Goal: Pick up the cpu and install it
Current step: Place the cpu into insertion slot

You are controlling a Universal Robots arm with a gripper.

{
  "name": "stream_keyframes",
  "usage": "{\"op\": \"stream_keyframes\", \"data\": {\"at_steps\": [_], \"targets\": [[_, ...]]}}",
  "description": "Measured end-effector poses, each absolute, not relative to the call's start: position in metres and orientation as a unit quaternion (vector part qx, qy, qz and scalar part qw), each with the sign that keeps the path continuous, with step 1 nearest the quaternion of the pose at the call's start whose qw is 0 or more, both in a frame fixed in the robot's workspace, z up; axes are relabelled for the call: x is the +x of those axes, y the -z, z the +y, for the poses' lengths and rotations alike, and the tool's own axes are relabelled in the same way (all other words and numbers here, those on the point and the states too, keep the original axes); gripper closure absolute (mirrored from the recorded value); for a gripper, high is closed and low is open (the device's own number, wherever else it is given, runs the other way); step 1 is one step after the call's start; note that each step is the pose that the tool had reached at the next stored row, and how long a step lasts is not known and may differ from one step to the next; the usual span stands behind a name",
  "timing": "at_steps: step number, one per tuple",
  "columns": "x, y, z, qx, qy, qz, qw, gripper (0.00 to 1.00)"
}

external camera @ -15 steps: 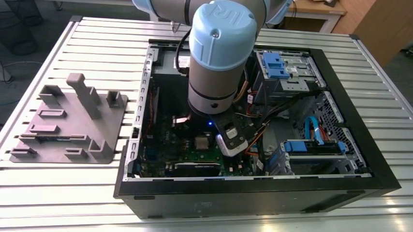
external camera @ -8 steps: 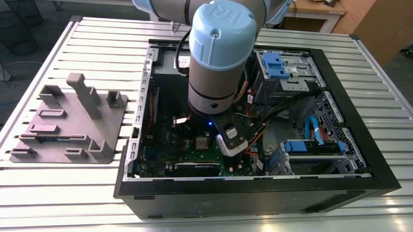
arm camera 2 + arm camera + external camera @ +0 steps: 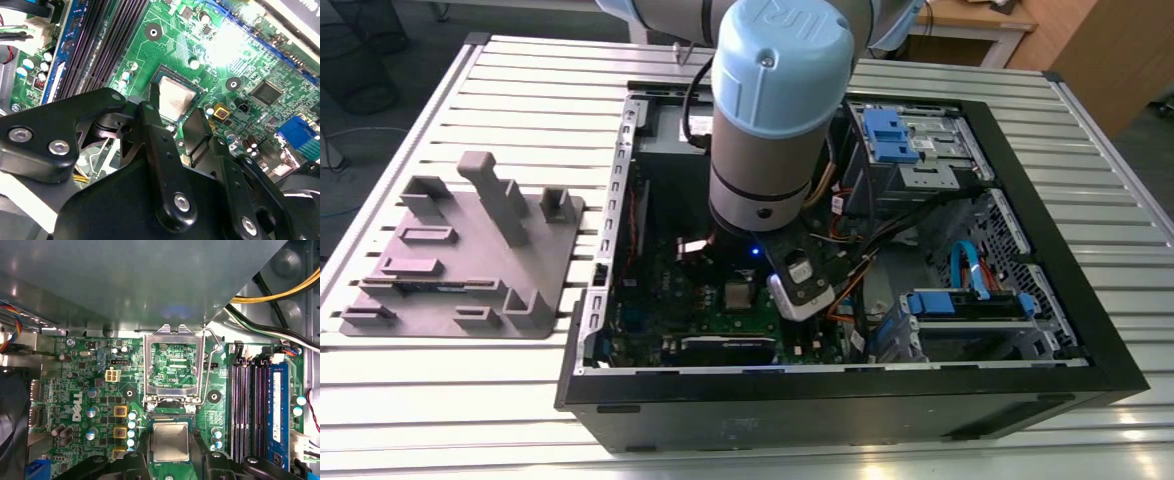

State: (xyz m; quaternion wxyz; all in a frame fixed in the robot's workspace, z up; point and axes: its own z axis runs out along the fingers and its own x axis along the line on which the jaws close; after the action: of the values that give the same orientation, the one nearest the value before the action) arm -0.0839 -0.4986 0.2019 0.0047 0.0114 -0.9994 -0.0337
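Green motherboard (image 3: 75,390) | cpu (image 3: 170,441) in socket (image 3: 170,416) | claw (image 3: 173,105) straddling it

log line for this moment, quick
hand at cpu | cpu in socket on motherboard | socket frame hinged open | grip unclear
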Motion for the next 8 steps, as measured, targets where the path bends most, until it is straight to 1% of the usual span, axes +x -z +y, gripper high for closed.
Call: {"op": "stream_keyframes", "data": {"at_steps": [2,3,5,8], "targets": [[-0.0839,-0.2020,-0.4986,0.011,0.034,-0.999,0.005,0.56],[-0.0839,-0.2021,-0.4986,0.011,0.034,-0.999,0.005,0.62],[-0.0839,-0.2022,-0.4986,0.011,0.034,-0.999,0.005,0.62],[-0.0839,-0.2023,-0.4986,0.011,0.034,-0.999,0.005,0.80]]}}
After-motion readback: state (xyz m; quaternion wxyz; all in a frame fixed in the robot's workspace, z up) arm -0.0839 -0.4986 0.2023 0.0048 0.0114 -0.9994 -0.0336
